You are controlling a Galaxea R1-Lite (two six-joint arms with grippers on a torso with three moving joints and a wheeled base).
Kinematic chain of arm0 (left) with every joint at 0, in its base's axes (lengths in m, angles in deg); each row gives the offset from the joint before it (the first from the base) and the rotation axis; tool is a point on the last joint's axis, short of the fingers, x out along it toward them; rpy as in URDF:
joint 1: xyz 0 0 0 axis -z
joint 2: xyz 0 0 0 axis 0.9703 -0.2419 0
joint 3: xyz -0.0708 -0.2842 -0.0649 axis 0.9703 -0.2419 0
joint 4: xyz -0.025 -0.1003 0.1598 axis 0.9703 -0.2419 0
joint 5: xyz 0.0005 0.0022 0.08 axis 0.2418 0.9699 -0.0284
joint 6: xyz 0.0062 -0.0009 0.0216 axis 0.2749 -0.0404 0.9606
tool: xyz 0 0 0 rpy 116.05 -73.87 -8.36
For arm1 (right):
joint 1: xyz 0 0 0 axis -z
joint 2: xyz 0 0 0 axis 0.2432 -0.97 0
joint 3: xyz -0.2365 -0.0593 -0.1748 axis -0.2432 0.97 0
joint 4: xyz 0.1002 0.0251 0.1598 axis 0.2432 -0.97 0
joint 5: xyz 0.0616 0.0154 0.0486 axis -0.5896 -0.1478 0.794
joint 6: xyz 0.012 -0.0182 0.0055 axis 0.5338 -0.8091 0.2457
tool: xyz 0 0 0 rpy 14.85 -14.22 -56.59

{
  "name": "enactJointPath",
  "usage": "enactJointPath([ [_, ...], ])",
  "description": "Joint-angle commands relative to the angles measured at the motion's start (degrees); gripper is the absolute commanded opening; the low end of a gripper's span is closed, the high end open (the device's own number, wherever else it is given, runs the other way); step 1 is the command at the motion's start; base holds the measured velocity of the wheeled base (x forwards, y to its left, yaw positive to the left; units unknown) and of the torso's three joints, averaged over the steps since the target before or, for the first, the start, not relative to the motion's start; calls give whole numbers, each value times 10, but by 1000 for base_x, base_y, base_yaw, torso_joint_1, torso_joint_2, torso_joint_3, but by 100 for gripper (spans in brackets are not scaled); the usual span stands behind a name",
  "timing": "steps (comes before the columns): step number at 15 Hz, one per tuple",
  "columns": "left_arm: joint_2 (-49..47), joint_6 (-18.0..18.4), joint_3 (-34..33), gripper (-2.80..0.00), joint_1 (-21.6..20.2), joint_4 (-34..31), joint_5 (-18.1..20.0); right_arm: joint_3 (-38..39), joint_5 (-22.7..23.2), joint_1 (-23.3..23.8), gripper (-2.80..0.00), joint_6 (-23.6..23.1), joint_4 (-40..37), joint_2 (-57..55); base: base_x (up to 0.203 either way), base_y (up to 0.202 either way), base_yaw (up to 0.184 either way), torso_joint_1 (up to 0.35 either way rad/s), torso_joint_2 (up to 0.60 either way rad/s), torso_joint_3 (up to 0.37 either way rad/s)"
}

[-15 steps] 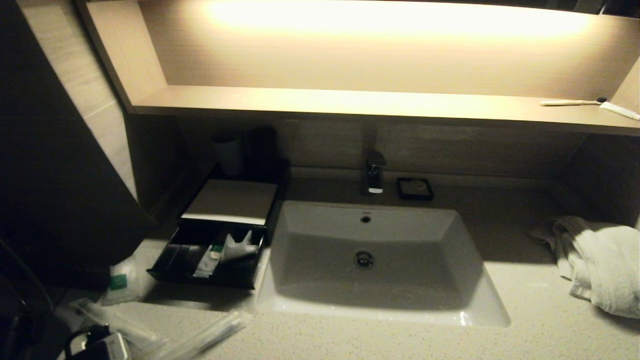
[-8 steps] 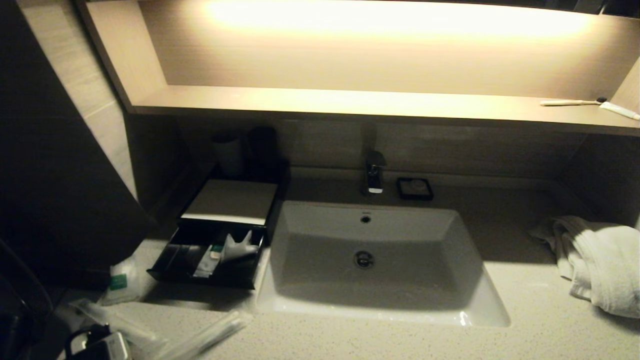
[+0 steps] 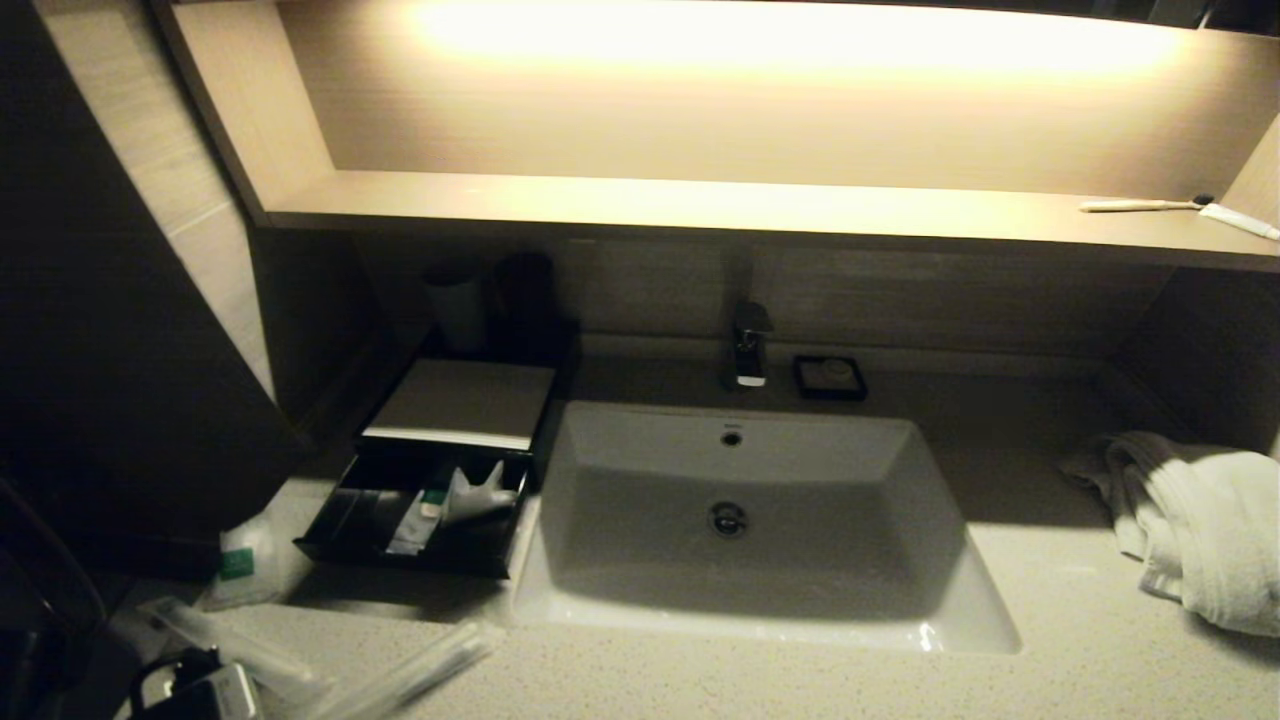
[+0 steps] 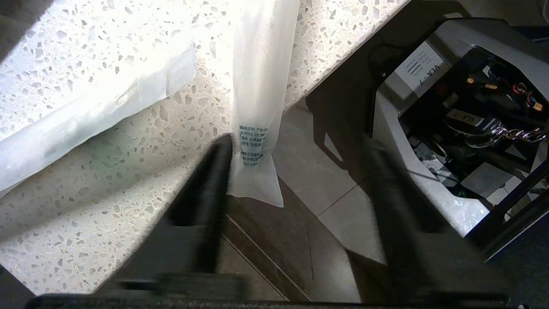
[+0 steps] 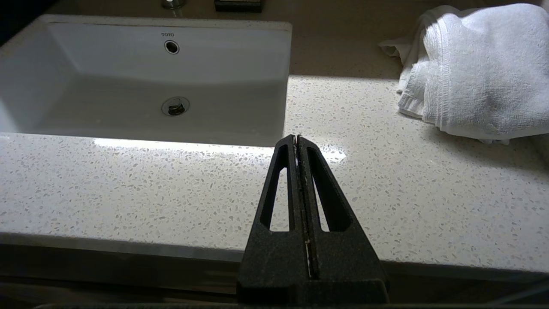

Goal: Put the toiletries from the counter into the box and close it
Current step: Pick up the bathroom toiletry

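Clear plastic film, thin and crinkly, wraps the slim stick (image 4: 259,107) that the left gripper (image 4: 296,159) is working on at the near left corner of the counter (image 4: 128,180). The wrapped stick lies across the speckled stone with its flat sealed end hanging out past the counter's edge, over the floor. The left gripper's jaws stand partly apart and blurred: one finger (image 4: 214,171) sits right against the side of the overhanging end, the other is well off on the far side, so nothing is clamped yet. A second wrapped stick (image 4: 98,116) lies beside it on the stone. Such a packet is probably very light, with a stiff core inside a loose, slippery sleeve; a pinch on the empty sealed tail alone would likely let it droop or slide, so the better hold looks to be across the sleeve where the printed patch sits, over the core. In the head view the box (image 3: 455,400) stands left of the basin (image 3: 760,610) with its drawer (image 3: 420,510) pulled out, a few white packets already inside, and a white sachet (image 3: 240,562) with a green label still on the counter just left of the drawer. The right gripper (image 5: 297,141) is parked over the front of the counter, fingers pressed together and empty.
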Motion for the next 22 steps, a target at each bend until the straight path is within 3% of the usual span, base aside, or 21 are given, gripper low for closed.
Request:
enactJointPath([
  [1,-1,3,1,-280,0,1,2,0,0,1,-280,0,0,0,0,0,0,0,0,0],
  [16,30,-5,14,-280,-5,2,8,0,0,0,-280,0,0,0,0,0,0,0,0,0],
  [20,42,-46,42,-280,-15,0,20,0,0,0,-280,0,0,0,0,0,0,0,0,0],
  [22,35,-90,65,-280,-17,-1,20,0,0,0,-280,0,0,0,0,0,0,0,0,0],
])
